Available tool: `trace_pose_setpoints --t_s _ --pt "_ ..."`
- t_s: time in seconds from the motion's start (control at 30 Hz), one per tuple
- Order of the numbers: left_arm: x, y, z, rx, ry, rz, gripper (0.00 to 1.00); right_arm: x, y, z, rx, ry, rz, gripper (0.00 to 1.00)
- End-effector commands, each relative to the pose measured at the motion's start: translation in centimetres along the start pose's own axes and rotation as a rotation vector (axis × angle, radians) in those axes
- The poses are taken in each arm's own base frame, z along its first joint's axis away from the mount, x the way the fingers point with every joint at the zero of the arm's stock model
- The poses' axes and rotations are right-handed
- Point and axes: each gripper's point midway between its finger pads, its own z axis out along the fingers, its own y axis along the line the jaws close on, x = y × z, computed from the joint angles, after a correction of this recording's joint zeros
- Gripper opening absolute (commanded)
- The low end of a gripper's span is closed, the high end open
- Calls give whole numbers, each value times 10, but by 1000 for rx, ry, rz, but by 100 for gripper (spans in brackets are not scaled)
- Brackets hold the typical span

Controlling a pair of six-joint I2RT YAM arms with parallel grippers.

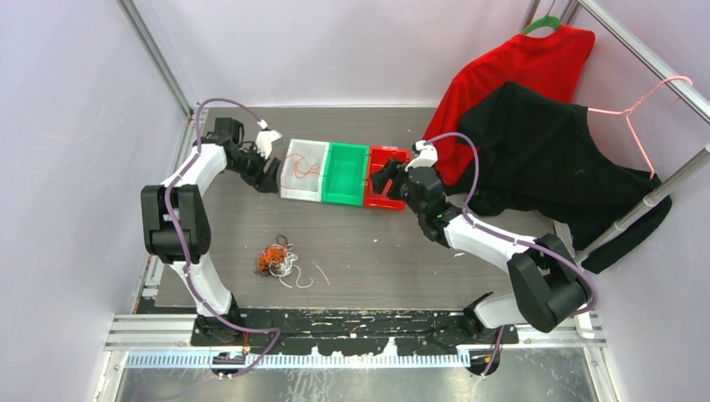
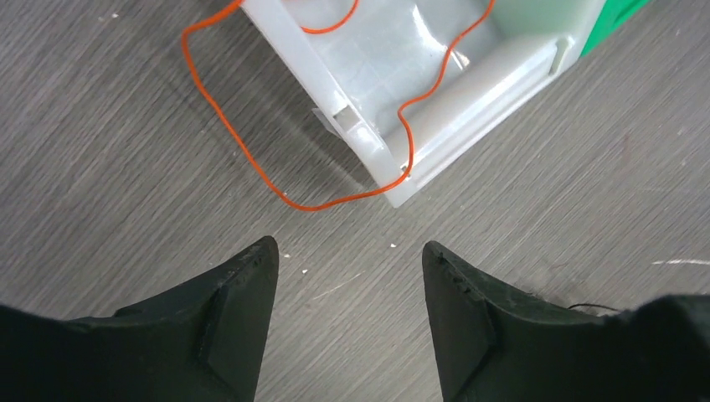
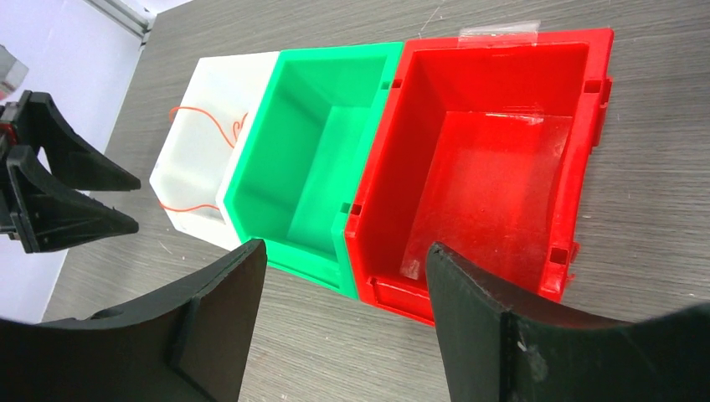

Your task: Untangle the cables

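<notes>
Three bins, white (image 1: 314,184), green (image 1: 346,176) and red (image 1: 393,154), stand in a row on the counter (image 1: 377,251). The cables (image 1: 274,260) lie clumped nearer the arm bases, well apart from the left claw (image 1: 270,176) and right claw (image 1: 383,180).

Left wrist: the left claw is spread and empty beside the white bin. An orange strand (image 2: 243,142) drapes over the bin's wall onto the counter.

Right wrist: the right claw is spread and empty, near the green and red bins.

cables (image 1: 273,260): orange-white-black clump on table (image 1: 377,243) | orange strand (image 2: 314,208): draped over white bin (image 2: 368,144) edge
</notes>
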Motion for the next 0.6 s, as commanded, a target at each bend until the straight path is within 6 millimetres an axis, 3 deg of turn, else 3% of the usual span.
trace_pose_setpoints --t_s 0.0,0.33,0.57 --pt "0 4 2 15 -30 154 62 -16 10 2 -35 -47 12 75" --pt "-8 31 21 -152 -51 405 52 -12 15 7 -56 -30 21 73" --pt "-28 41 28 -278 -98 559 44 -12 16 7 -64 -25 21 72"
